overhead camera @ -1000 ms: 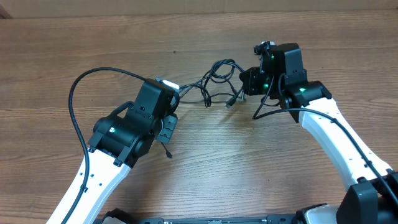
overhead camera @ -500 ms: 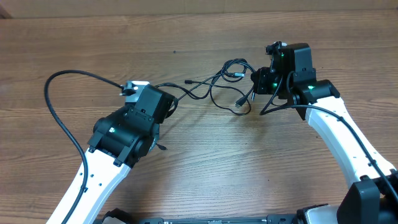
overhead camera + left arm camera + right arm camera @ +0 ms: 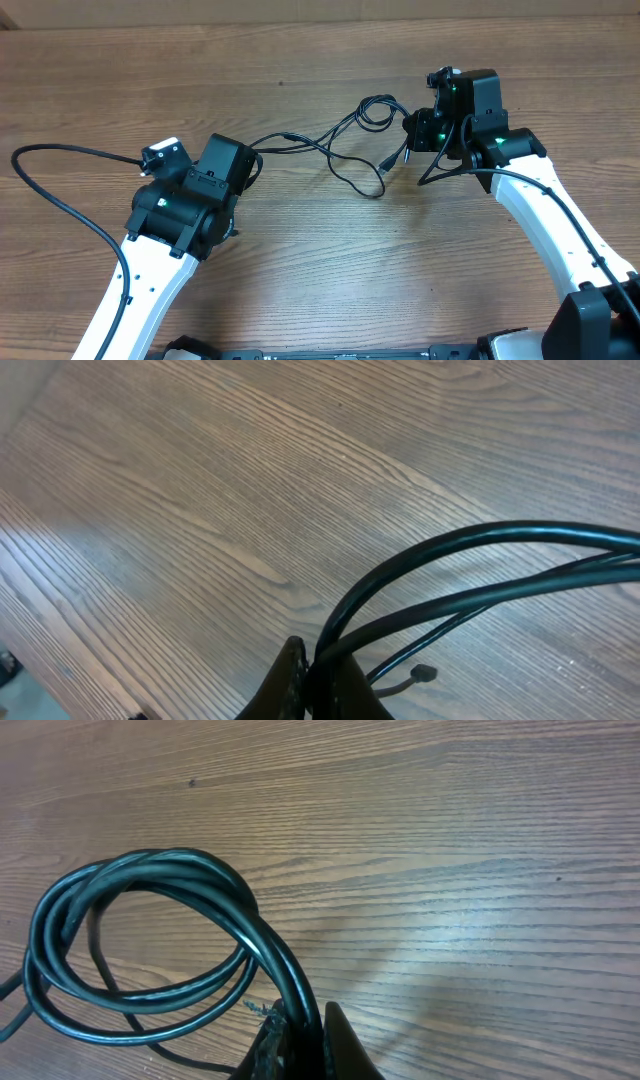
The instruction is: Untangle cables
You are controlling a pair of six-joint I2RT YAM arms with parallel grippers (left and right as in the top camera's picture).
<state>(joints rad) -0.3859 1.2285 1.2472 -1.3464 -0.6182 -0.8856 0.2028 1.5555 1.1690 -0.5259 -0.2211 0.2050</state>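
Leftward went the left claw (image 3: 318, 678), stretching the cables (image 3: 270, 952) across the overhead view's upper middle. Both it and the right claw (image 3: 300, 1042) are clamped tight on strands. If I pull harder, that coil (lower left, right-wrist view) may cinch into a knot.

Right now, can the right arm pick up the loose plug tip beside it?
Probably not yet: the plug tip lies close with nothing over it, but the right tool is shut on the cables.

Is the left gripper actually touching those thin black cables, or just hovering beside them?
Touching. The left wrist view shows the left gripper shut on the cables: the strands run straight out of its grip, with no gap.
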